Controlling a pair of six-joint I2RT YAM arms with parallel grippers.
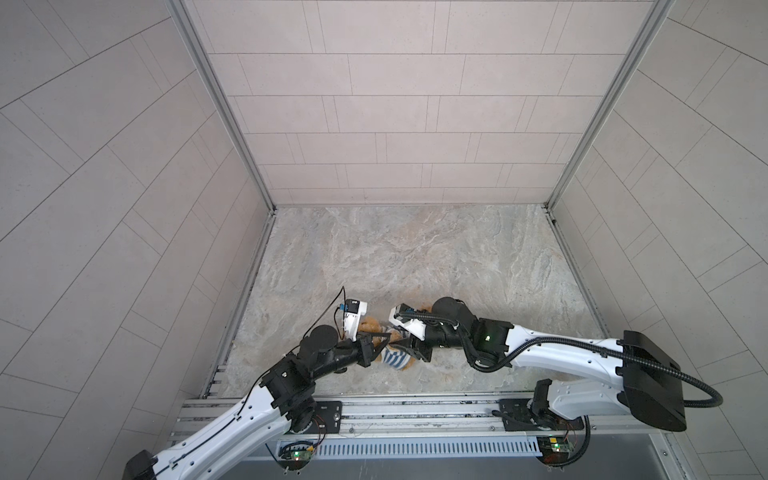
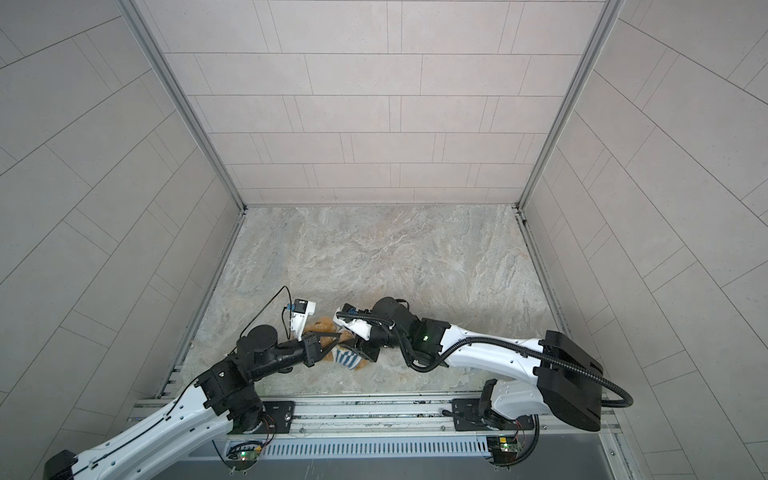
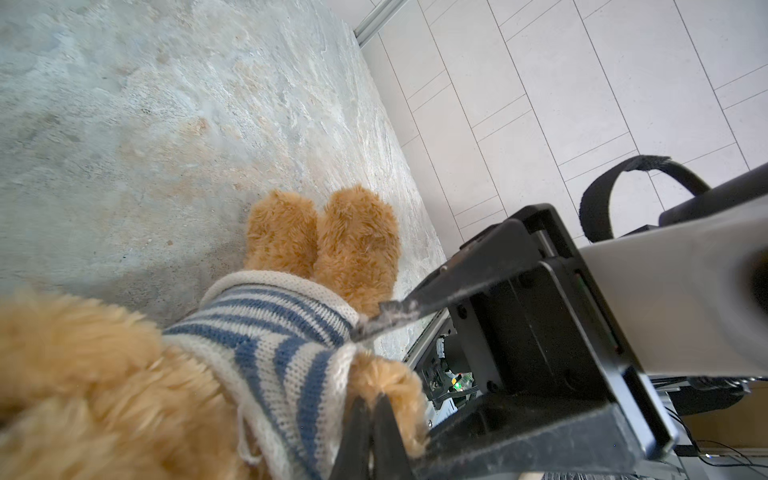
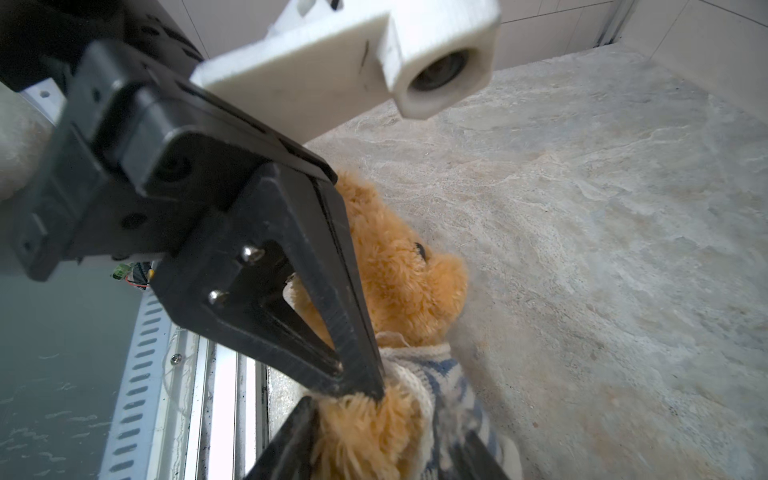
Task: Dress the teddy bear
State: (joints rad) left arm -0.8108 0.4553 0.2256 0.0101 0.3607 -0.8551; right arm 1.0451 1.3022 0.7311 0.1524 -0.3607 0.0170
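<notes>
The golden-brown teddy bear (image 4: 399, 274) lies near the table's front edge between both grippers, head (image 1: 368, 325) towards the left arm. A blue-and-white striped shirt (image 3: 270, 328) covers its body (image 2: 347, 359), and both legs (image 3: 320, 237) stick out bare. My left gripper (image 3: 374, 401) is shut on the furry paw that pokes out of a sleeve; it also shows in the right wrist view (image 4: 376, 390). My right gripper (image 4: 386, 419) stands partly open, one finger against the paw's fur, the other blurred over the sleeve. Its upper fingertip (image 3: 368, 328) touches the cuff.
Both arms meet over the bear (image 1: 386, 345), their wrists close together. An aluminium rail (image 1: 415, 409) runs along the front edge just in front of the bear. Bare stone-patterned tabletop (image 1: 415, 257) stretches to the tiled back wall, and tiled side walls close it in.
</notes>
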